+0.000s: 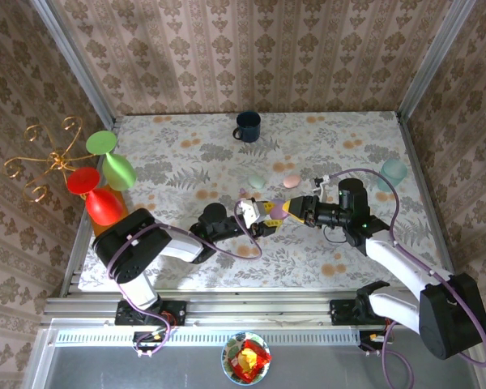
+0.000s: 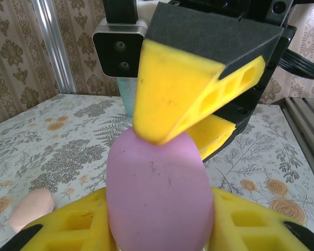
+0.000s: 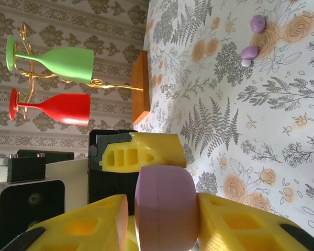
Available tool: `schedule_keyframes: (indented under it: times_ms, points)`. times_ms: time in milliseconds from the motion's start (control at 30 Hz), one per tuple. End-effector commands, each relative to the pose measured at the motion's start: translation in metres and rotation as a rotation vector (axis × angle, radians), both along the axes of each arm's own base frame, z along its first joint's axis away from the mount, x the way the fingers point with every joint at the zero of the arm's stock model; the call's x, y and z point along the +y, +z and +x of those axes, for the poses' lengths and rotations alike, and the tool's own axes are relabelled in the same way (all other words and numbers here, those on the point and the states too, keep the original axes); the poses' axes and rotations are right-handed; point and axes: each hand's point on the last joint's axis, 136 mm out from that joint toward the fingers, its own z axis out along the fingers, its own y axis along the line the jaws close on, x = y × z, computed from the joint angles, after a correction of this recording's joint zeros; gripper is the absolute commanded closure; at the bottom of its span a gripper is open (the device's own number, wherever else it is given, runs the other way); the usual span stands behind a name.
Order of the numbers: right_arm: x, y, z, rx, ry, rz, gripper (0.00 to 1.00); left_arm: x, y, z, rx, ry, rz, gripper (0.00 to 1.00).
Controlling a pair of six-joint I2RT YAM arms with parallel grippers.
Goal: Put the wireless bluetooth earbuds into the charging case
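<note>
Both grippers meet mid-table on the lilac charging case (image 2: 157,188), held up off the tablecloth (image 3: 261,130). L gripper (image 2: 158,232) is clamped on it edge-to-edge across its width. R gripper (image 3: 165,201) is clamped on the other end across the thin way, one pad per flat face. Case looks closed, w/ a faint seam running btwn the R pads. Step in hand, as I read it: pass the closed case from L to R. To do it well, close R firm on the faces, then open L and back it off. Back off slow, no twist, or the smooth shell may squirt out. Case long axis runs roughly left–right in the scene, from L gripper toward R, about level, broad face turned to the L wrist cam. Two lilac earbuds (image 3: 249,52) lie loose on the cloth, well apart from the case, prob. a bit to the far side. They're too small to call their pointing, though one shows a whitish tip.
</note>
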Motion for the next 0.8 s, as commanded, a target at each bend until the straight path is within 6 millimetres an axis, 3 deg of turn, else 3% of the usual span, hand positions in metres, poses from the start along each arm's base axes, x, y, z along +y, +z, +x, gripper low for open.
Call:
schedule_keyframes:
  times_ms: [0, 133, 333, 500, 767]
  points:
    - [0.007, 0.016, 0.001, -0.052, 0.037, 0.020, 0.62, 0.001, 0.013, -0.003, -0.037, -0.019, -0.031, 0.70]
    - [0.007, 0.017, 0.001, -0.058, 0.040, 0.017, 0.72, 0.002, 0.013, -0.001, -0.038, -0.009, -0.030, 0.69]
    - [0.004, 0.028, 0.007, -0.070, 0.002, 0.043, 0.83, 0.009, 0.016, 0.007, -0.031, 0.034, -0.038, 0.41]
    - [0.001, 0.043, 0.016, -0.064, -0.040, 0.142, 0.86, 0.024, 0.033, 0.014, -0.040, 0.074, -0.074, 0.27]
    - [0.003, 0.085, 0.026, -0.067, -0.066, 0.365, 0.90, 0.038, 0.063, 0.016, -0.070, 0.066, -0.138, 0.23]
